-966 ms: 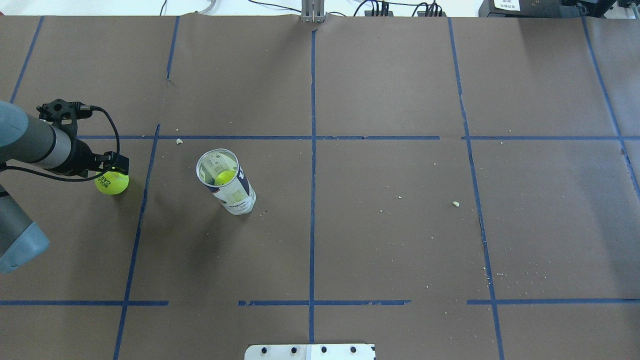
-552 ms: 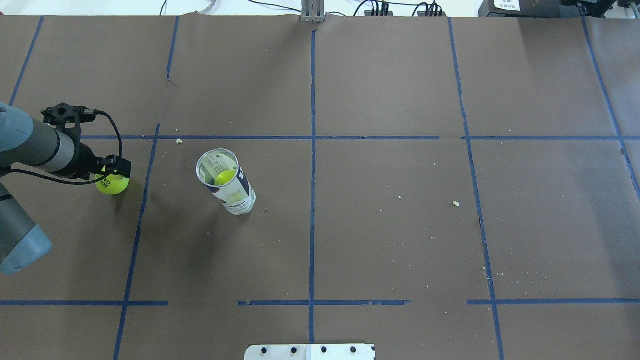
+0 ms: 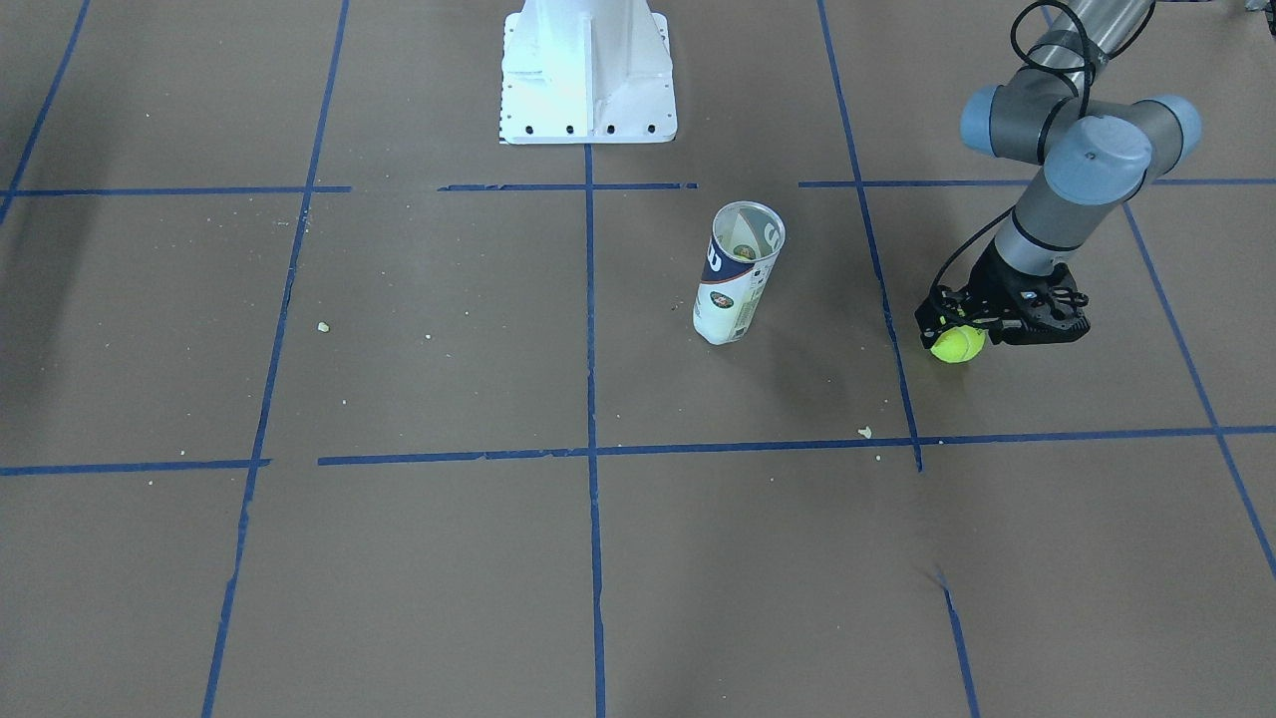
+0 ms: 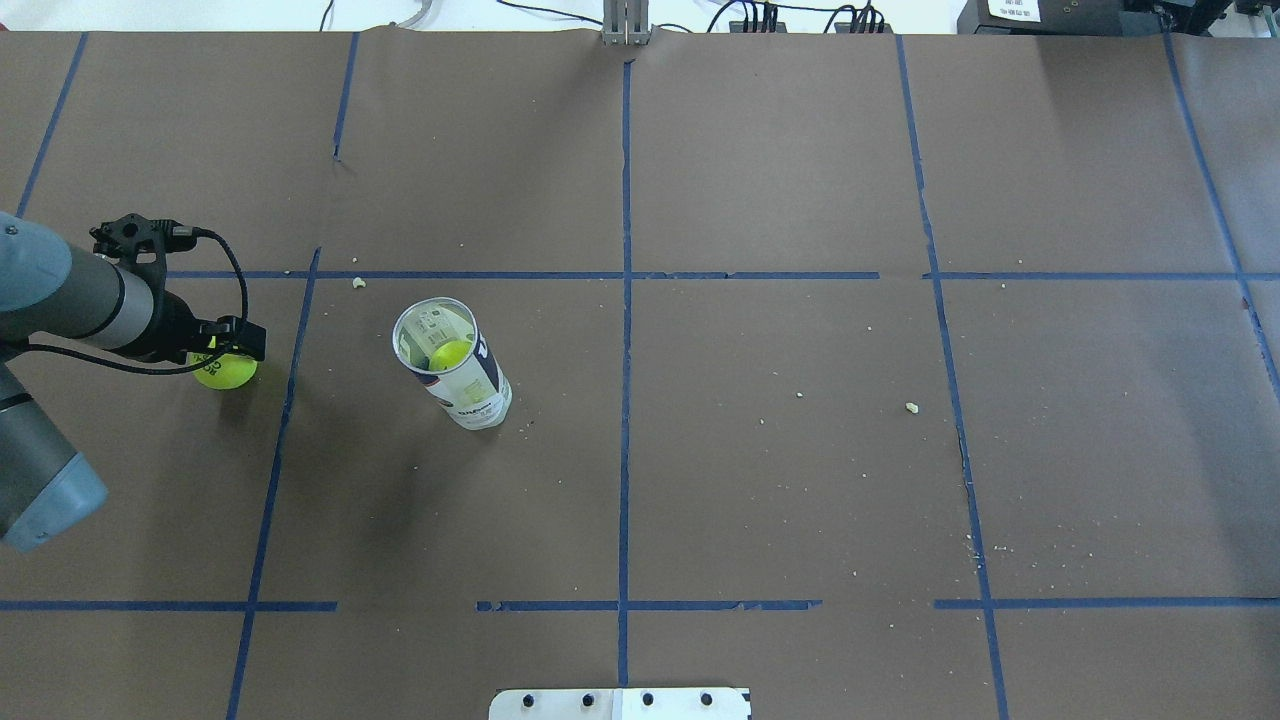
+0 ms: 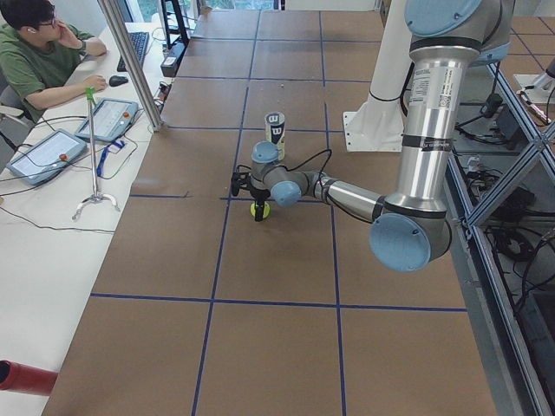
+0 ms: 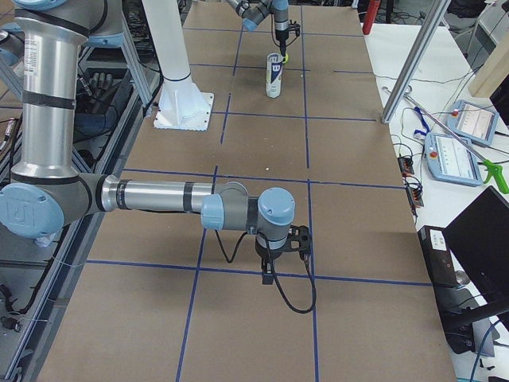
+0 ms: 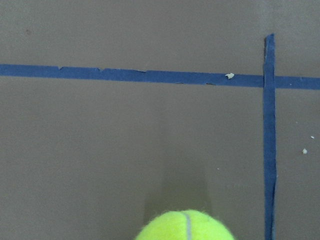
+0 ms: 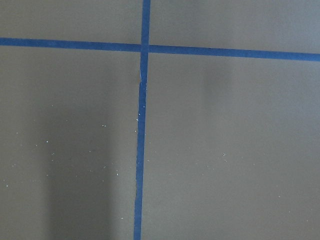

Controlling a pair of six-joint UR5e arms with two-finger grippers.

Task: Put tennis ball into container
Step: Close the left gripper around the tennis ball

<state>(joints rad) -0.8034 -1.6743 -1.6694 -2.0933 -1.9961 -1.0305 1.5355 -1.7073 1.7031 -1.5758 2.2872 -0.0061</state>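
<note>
Seen from the table's right end, the grey and silver right arm [image 6: 159,195] lies low and nearly level over the brown paper-covered table [image 4: 780,450]. Its wrist is bent so the black right gripper [image 6: 269,270] points straight down near a blue tape line [image 6: 238,270]; I cannot tell how its jaws stand. Farther along stands the container [image 4: 452,365], a slim clear plastic tube with a white and navy label, upright and open-mouthed, with a second yellow-green ball [image 4: 451,353] inside. Beyond it, well apart, the fuzzy bright yellow-green tennis ball [image 4: 226,372] rests on the table. The left arm [image 5: 347,195] reaches out low, wrist turned down, and the left gripper [image 3: 955,327] sits right over the ball. Its jaws seem to straddle it, though a grip cannot be told.
</note>
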